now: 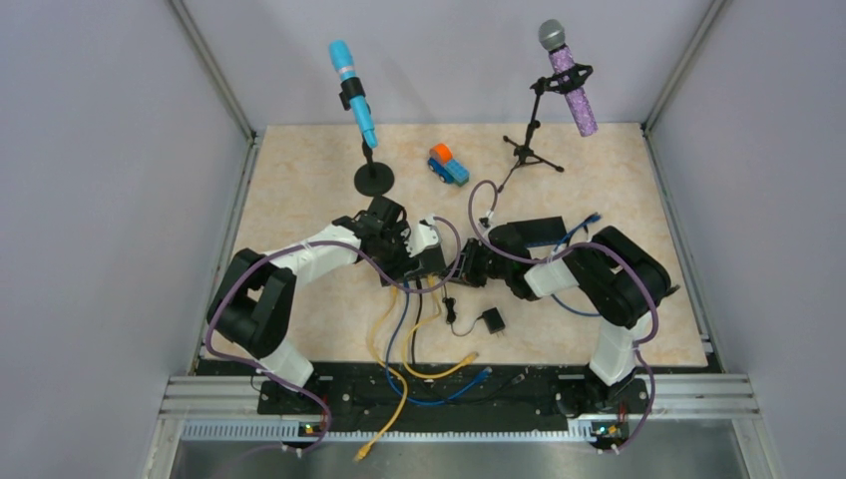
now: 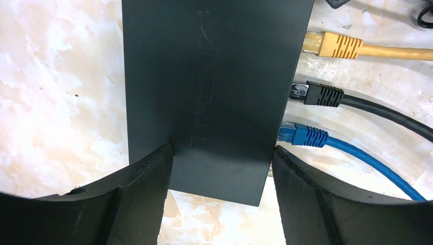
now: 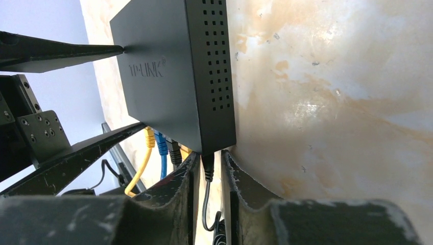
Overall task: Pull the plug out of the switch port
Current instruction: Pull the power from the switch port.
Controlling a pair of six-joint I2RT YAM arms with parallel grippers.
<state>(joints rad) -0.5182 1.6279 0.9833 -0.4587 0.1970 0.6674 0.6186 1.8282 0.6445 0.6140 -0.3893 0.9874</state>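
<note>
Nearest the lens of the left wrist camera, the left gripper (image 2: 222, 153) has one black finger on top of the switch's lid and the other at its port-side edge, holding it. Between them, the dark lid carries faint raised "TP-LINK" lettering that runs away from the fingertips. Just past the right-hand finger, three plugs sit in ports along that side. A blue plug (image 2: 306, 135) is closest to the fingertip, a black network plug (image 2: 321, 94) is beyond it, and a yellow plug (image 2: 339, 46) is farthest.

The right gripper (image 3: 209, 158) has its fingers drawn narrow, one on each side of the power plug (image 3: 207, 164). That plug is seated in the switch's corner and points straight back between them. Whether the pads actually press it cannot be told. Ahead and left of these fingers, "TP-LINK" reads clearly in grey, and rows of vent holes line the switch's edge directly ahead.

The table (image 3: 332, 102) is glossy cream with orange-brown marbling. From above, plain pale grey walls (image 1: 90, 200) close in three sides. Beyond the fingers stand a blue microphone (image 1: 351, 85), a toy truck (image 1: 448, 165) and a purple microphone (image 1: 571, 80). A power adapter (image 1: 492, 320) lies on their near side.
</note>
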